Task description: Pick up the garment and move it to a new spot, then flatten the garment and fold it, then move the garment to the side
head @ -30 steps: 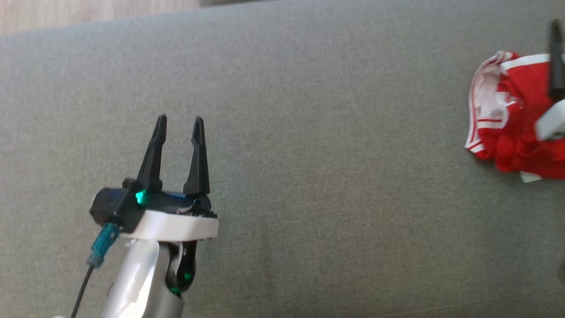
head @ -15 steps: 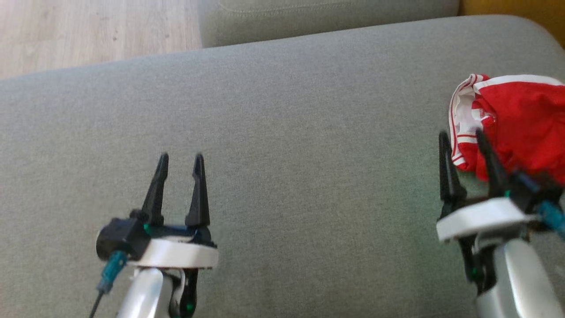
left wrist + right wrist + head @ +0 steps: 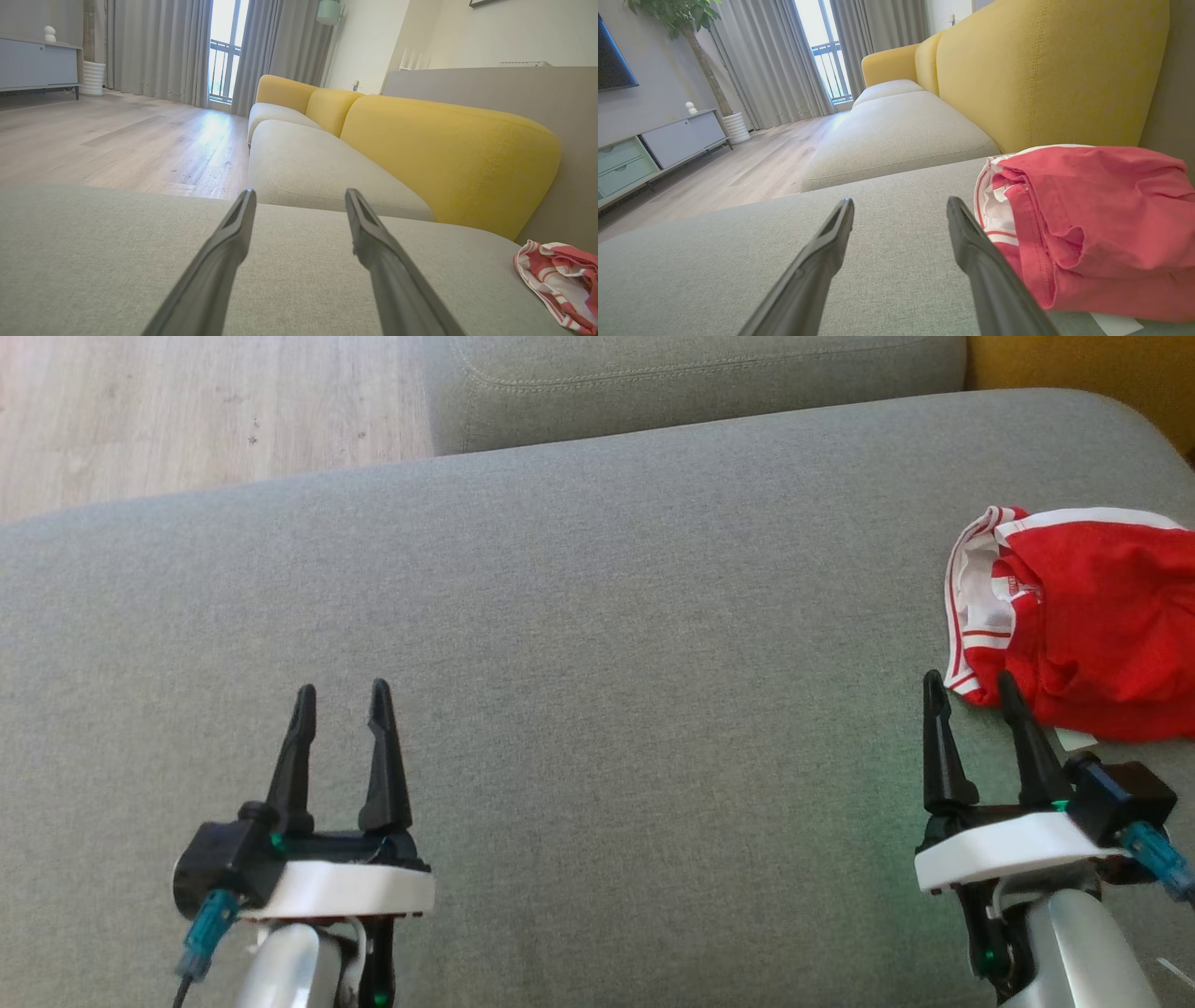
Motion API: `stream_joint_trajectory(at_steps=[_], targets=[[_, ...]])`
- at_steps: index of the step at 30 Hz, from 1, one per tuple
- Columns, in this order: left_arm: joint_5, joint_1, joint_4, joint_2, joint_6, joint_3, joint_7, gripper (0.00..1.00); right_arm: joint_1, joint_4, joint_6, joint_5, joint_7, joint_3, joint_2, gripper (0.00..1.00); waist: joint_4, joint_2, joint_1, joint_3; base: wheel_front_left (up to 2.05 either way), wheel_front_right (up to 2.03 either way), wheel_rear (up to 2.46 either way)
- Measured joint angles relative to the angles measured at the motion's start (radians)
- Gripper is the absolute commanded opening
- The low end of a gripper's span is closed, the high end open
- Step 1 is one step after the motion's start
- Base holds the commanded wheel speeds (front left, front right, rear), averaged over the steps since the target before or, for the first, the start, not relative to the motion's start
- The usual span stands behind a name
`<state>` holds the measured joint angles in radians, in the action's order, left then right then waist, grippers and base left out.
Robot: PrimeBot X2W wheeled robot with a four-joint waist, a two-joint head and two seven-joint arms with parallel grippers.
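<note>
The garment (image 3: 1083, 616) is a crumpled red piece with white striped trim, lying at the right end of the grey sofa cushion (image 3: 597, 644). It shows large at the right of the right wrist view (image 3: 1092, 224) and small at the lower right of the left wrist view (image 3: 560, 280). My right gripper (image 3: 969, 686) is open and empty, its fingertips just short of the garment's near left corner. My left gripper (image 3: 341, 695) hovers open over bare cushion at the lower left, nothing between its fingers (image 3: 224, 252).
A second grey seat cushion (image 3: 691, 378) lies beyond this one. Yellow backrests (image 3: 1045, 70) run along the right side. Wooden floor (image 3: 187, 411) borders the cushion's far left edge. A low cabinet (image 3: 654, 144) and curtains stand further off.
The head camera view has shifted a little, and both grippers are now fully in it. My right arm has drawn back from over the garment to its near left corner. The garment lies as before.
</note>
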<state>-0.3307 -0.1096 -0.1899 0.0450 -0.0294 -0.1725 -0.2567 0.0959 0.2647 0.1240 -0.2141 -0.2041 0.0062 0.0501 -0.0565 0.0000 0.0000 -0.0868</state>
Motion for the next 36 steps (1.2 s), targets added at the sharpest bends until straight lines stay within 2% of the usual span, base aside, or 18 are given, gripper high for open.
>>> stream_joint_trajectory(at_steps=[27,28,36], targets=[[-0.061,0.017,0.017,0.000,-0.013,0.020,0.000,1.00,0.001,0.015,0.000,-0.016,-0.007,0.011,-0.001,1.00,0.000,0.0000,0.0000,0.005,0.00,0.00,0.00],[-0.074,0.017,0.018,0.000,-0.011,0.022,0.000,0.00,0.001,0.015,0.000,-0.016,-0.007,0.011,-0.001,0.00,0.000,0.0000,0.0001,0.006,0.00,0.00,0.00],[-0.093,0.084,-0.083,-0.001,-0.010,0.014,0.009,0.00,-0.067,0.110,-0.001,-0.033,0.001,0.016,-0.004,0.00,0.001,0.0000,0.0001,0.008,0.00,0.00,0.00]])
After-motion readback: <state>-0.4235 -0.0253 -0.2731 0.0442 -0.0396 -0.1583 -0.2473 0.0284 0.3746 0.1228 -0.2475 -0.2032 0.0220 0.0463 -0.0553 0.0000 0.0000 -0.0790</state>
